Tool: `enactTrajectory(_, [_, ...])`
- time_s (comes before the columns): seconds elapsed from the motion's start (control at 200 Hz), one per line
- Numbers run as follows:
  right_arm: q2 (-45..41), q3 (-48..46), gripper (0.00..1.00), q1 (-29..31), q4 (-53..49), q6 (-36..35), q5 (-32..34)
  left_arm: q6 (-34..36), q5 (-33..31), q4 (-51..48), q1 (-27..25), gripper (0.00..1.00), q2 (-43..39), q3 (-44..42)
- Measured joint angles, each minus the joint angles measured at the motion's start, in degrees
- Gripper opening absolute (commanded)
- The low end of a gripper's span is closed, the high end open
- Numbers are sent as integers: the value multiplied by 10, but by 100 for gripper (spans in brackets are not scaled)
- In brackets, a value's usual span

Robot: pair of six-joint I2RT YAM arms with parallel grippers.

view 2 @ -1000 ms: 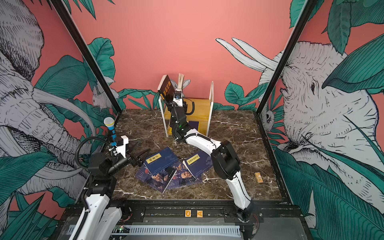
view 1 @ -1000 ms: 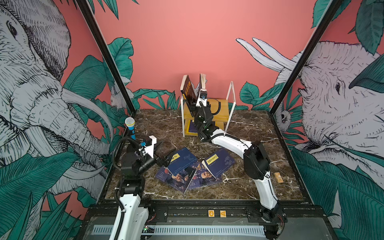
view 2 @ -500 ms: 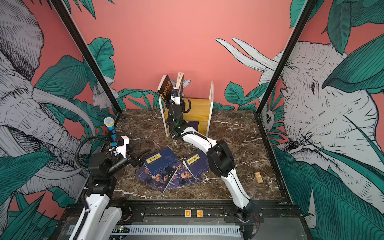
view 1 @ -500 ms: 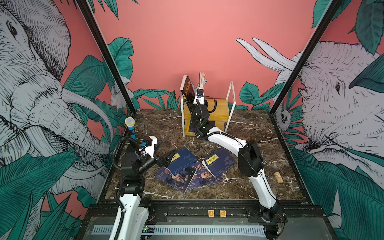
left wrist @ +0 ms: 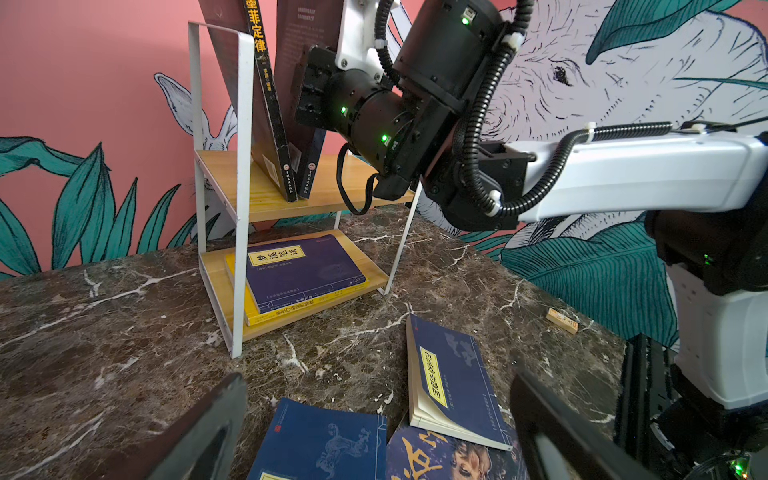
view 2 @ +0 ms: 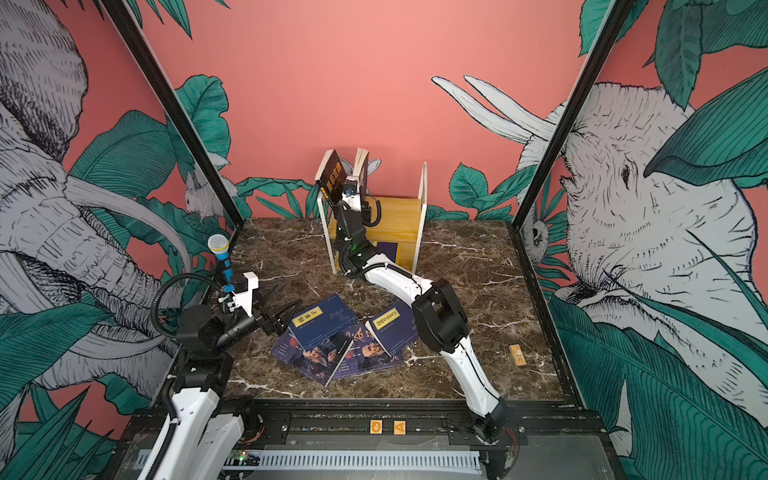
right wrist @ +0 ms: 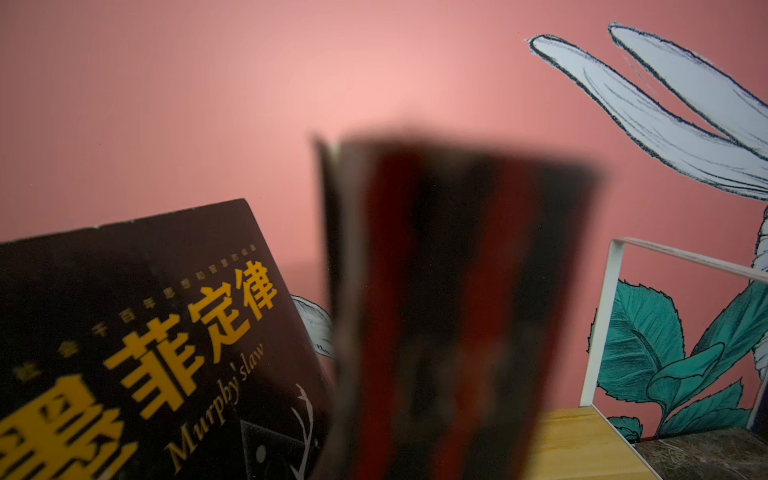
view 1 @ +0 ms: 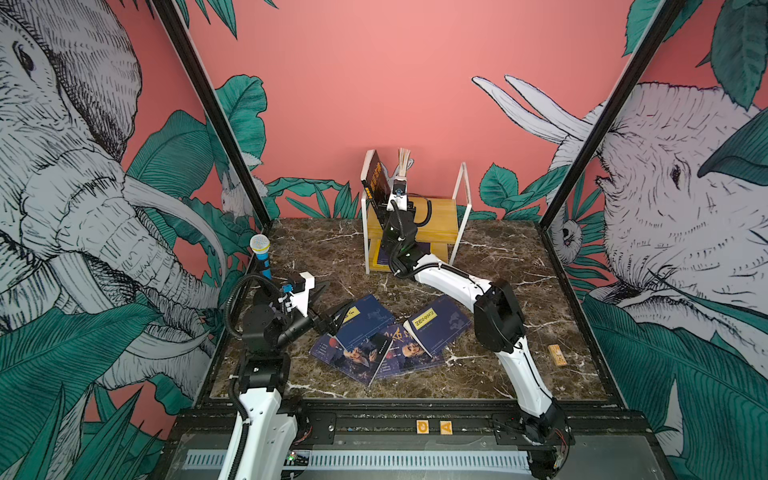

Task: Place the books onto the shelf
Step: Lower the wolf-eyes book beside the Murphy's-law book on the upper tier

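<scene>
The shelf [view 1: 440, 210] stands at 12 o'clock on the counter [view 1: 498, 257]. On its upper board a brown book [view 1: 376, 183] with yellow lettering leans toward 9 o'clock against the white frame. A dark book [left wrist: 295, 29] stands tilted just beside it, on its 3 o'clock side. The right pincer [left wrist: 305, 87] is up against this dark book. It grips the book. On the lower board a navy book [left wrist: 299, 266] with a yellow label lies flat on a yellow book [left wrist: 249, 309].

Four navy books [view 1: 374, 345] lie fanned and overlapping on the counter, a little toward 6 o'clock from its middle. Two with yellow labels lie on top, and two with a portrait lie beneath them. The left pincer [view 2: 282, 299] hovers at the 9 o'clock edge of this fan, jaws wide, holding nothing. A microphone [view 1: 260, 253] stands at the counter's 9 o'clock edge. A small wooden block [view 1: 557, 355] lies at 4 o'clock, well apart from the books.
</scene>
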Motion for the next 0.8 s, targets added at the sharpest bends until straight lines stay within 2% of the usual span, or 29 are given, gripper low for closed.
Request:
enactTrajectory(0.33, [-6,-33,50,0,5,13,-14,0,0,-14,0,99,-4,0])
enactTrajectory(0.555, [-21,-51,61,1,6,14,-30,0,0,-22,2,100,-4,0])
enactTrajectory(0.8, [-52,-68,66,11,12,-13,-67,3,0,-28,2,99,-7,0])
